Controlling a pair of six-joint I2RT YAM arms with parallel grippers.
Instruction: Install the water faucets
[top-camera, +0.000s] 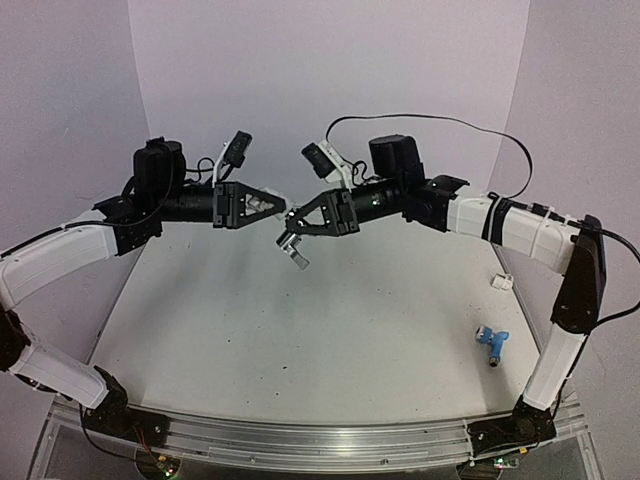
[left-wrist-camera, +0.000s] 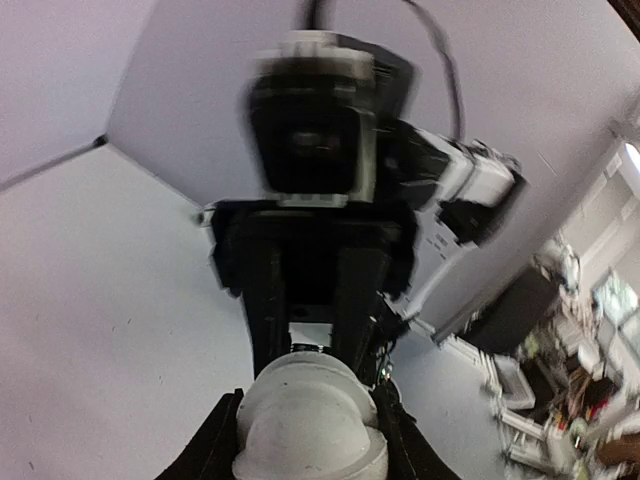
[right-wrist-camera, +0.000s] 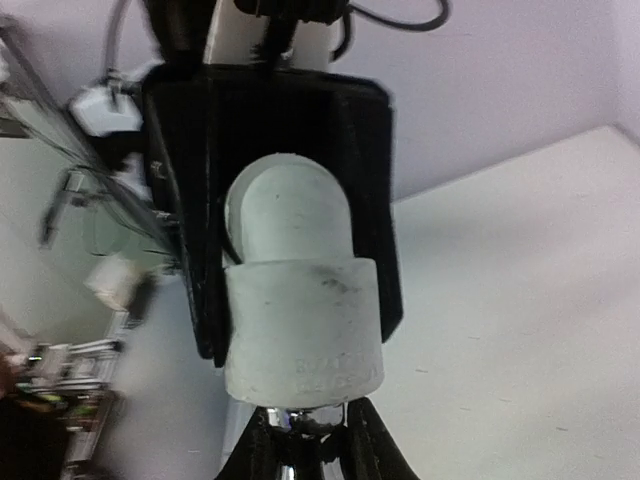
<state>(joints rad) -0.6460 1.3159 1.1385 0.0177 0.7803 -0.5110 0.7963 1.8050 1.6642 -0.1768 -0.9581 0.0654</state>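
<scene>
My left gripper (top-camera: 277, 207) is shut on a white elbow fitting (top-camera: 262, 205), held high above the table. In the left wrist view the fitting (left-wrist-camera: 308, 425) fills the space between the fingers (left-wrist-camera: 218, 440). My right gripper (top-camera: 289, 224) is shut on the shiny silver faucet (top-camera: 296, 248), whose spout hangs down. In the right wrist view the faucet's silver end (right-wrist-camera: 312, 420) sits between my fingers and meets the mouth of the white fitting (right-wrist-camera: 300, 320). The light blue faucet (top-camera: 492, 344) lies on the table at the right, near the right arm's base.
A small white fitting (top-camera: 503, 282) lies at the table's right edge. The grey table (top-camera: 300, 340) is walled by pale panels at the back and sides. The aluminium rail (top-camera: 300, 435) with both arm bases runs along the near edge.
</scene>
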